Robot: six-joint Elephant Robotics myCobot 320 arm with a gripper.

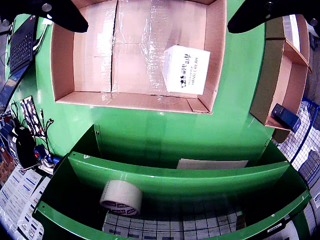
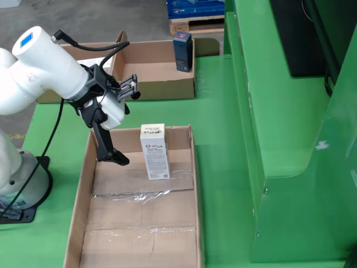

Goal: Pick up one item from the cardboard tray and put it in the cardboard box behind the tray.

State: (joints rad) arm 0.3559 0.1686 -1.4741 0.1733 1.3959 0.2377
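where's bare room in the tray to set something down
Most of the tray floor is bare: the whole near stretch in front of the white carton. Tighter at the far end, between the carton and the gripper.

White carton (image 1: 186, 69) in cardboard tray (image 1: 62, 60): top face in gripper view carries dark print, bottom line reads "HAND CREAM"; lines above too small/stylised to read. Same carton in still view (image 2: 154, 151) shows small print blocks, illegible. Tape roll (image 1: 121, 197) has red-brown marks on its side, unreadable. Blue box (image 2: 182, 43) label illegible.
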